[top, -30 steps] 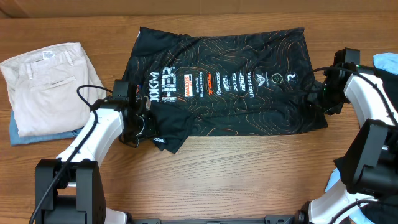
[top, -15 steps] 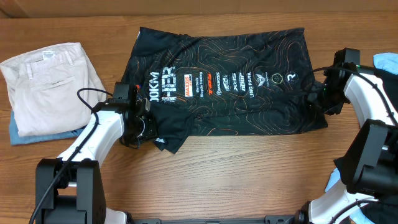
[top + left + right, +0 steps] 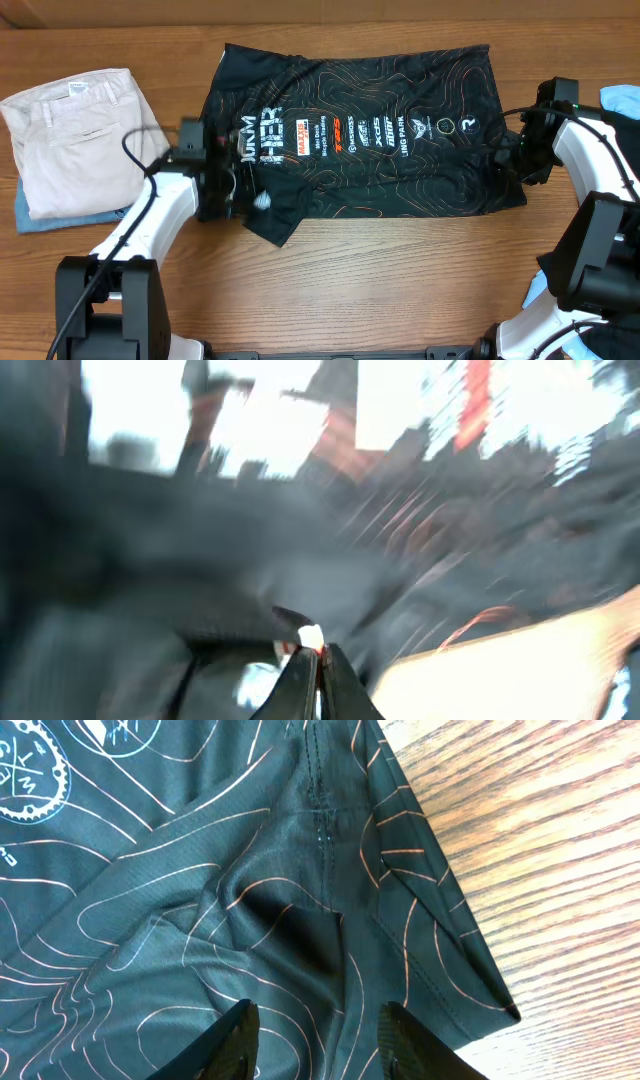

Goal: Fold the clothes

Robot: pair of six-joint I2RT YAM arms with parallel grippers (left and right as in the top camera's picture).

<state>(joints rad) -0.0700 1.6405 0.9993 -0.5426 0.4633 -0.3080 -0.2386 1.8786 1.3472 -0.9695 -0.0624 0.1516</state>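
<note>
Black top flat on desk; thin, limp, prob slippery, so grab at corners/hems. L fingers pinched shut on its sleeve; R fingers part open astride bunched hem, not gripping.

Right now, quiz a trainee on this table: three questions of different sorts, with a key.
1. True or false: the left jaws stand wide open.
2. What lies under the folded trousers? A: a blue cloth. B: a red towel. C: a cardboard box.
3. Fill in: the wavy lines on the black top are ____.

Key: 1 false, they are shut. 2 A. 3 orange.
</note>
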